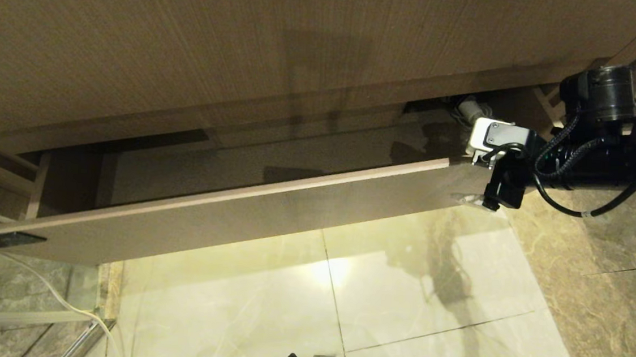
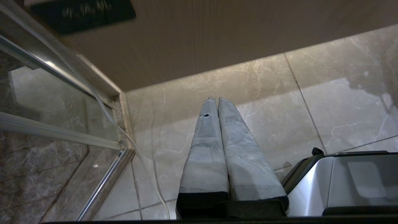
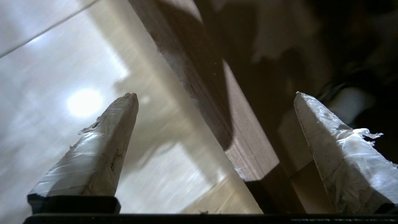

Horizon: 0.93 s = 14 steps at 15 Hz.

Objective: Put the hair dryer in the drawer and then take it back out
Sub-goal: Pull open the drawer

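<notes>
While wood-grain drawer (image 1: 246,224) sits open, right tool (image 3: 214,105) straddles its flat front w/ prongs apart.

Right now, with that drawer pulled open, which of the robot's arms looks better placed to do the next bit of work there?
Probably the right. The right gripper hangs open astride the front edge of the drawer at its right end, near the hair dryer just visible inside. The left gripper is shut, pointing at the floor tiles, away from the drawer's opening.
</notes>
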Tool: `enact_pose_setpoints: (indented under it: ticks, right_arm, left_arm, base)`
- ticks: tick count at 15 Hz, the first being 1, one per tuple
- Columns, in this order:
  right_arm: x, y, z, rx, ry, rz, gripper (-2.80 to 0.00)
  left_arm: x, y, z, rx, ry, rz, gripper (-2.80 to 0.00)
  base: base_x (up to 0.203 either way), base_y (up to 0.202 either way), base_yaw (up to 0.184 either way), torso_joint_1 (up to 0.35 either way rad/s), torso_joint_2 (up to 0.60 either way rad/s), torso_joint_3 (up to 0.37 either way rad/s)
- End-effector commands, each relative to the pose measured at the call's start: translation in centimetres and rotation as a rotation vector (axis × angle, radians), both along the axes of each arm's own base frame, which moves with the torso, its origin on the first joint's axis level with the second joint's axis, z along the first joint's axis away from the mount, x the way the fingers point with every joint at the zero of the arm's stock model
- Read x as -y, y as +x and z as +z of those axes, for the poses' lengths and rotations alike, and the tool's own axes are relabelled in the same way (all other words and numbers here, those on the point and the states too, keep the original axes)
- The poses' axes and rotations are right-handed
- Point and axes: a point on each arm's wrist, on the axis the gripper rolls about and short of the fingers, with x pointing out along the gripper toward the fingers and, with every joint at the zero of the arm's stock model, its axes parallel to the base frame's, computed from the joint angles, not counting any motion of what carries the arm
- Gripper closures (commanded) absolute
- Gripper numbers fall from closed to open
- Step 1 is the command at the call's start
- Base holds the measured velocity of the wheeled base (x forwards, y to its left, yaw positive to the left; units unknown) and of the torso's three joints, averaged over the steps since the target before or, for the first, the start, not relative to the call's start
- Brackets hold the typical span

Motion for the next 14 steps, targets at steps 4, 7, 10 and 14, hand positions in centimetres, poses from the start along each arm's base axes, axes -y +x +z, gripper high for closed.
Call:
enact_pose_setpoints:
  ticks: [4, 7, 10, 14]
  right_arm:
    - [1.4, -5.7, 1.5, -0.01, 0.005, -0.068, -2.8]
    - [2.3, -9.7, 2.0, -0.026, 0.021, -0.082, -2.8]
    - [4.2, -16.1, 0.9, -0.091, 0.025, -0.121, -2.8]
    - [6.0, -24.8, -1.1, -0.119, 0.117, -0.208, -2.8]
  left_arm:
    - [0.0, 0.0, 0.0, -0.001, 0.0, 0.001, 0.0]
    - [0.0, 0.0, 0.0, -0.002, 0.0, 0.0, 0.0]
    - [0.0, 0.0, 0.0, -0.002, 0.0, 0.0, 0.0]
    - [0.0, 0.0, 0.0, 0.0, 0.0, 0.0, 0.0]
  base:
    - [0.0, 0.0, 0.0, 0.0, 0.0, 0.0]
    - [0.0, 0.0, 0.0, 0.0, 0.0, 0.0]
    - [0.0, 0.0, 0.0, 0.0, 0.0, 0.0]
    - [0.0, 0.0, 0.0, 0.0, 0.0, 0.0]
